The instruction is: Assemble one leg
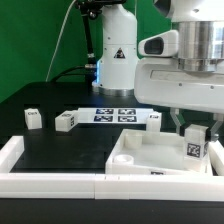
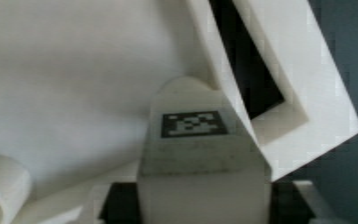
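Note:
My gripper [image 1: 195,135] is shut on a leg [image 1: 195,146], a chunky white block with a black-and-white tag, and holds it upright over the near right corner of the large white square panel [image 1: 150,158]. In the wrist view the held leg [image 2: 197,135] fills the middle, its tag facing the camera, with the black fingers [image 2: 126,200] pressed on both its sides and the panel [image 2: 69,90] beneath it. Three other legs lie on the black table: one [image 1: 32,118] at the exterior view's left, one [image 1: 66,121] beside it, and one [image 1: 152,120] behind the panel.
The marker board [image 1: 113,114] lies at the back middle. White border rails [image 1: 60,182] run along the front and the exterior view's left [image 1: 10,152]. The robot base [image 1: 115,60] stands behind. A curved white socket edge [image 2: 2,180] shows in the wrist view.

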Motion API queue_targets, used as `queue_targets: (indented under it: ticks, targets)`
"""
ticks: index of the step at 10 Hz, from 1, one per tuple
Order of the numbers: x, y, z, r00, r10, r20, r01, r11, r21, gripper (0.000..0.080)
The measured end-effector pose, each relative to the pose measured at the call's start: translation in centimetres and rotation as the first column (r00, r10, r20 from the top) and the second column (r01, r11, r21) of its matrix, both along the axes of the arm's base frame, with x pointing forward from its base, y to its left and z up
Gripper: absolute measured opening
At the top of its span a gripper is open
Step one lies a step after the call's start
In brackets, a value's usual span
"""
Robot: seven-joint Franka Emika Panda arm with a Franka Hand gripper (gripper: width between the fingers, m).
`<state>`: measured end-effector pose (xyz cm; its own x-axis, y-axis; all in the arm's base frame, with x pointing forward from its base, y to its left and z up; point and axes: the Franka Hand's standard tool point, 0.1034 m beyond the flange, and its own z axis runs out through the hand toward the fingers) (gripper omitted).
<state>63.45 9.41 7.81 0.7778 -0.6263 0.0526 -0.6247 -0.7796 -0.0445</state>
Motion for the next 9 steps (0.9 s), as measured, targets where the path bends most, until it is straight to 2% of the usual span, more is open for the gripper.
queue_targets:
  ticks: [2, 4, 5, 6, 7, 9]
  targets:
    - [-0.14, -0.95, 0.06, 0.994, -0.110, -0.007, 0.109, 0.994, -0.018, 0.0303]
    - [-0.17, -1.09, -0.02, 0.993, -0.115, -0.008, 0.115, 0.993, -0.022, 0.0320]
    - [-0.18, -1.09, -0.03, 0.993, -0.116, -0.008, 0.115, 0.993, -0.021, 0.0498]
    - [-0.19, -1.08, -0.04, 0.993, -0.116, -0.009, 0.115, 0.993, -0.021, 0.0498]
    - [-0.19, -1.08, -0.05, 0.993, -0.116, -0.009, 0.115, 0.993, -0.021, 0.0617]
    - [-0.20, -1.09, -0.07, 0.993, -0.116, -0.009, 0.115, 0.993, -0.022, 0.0640]
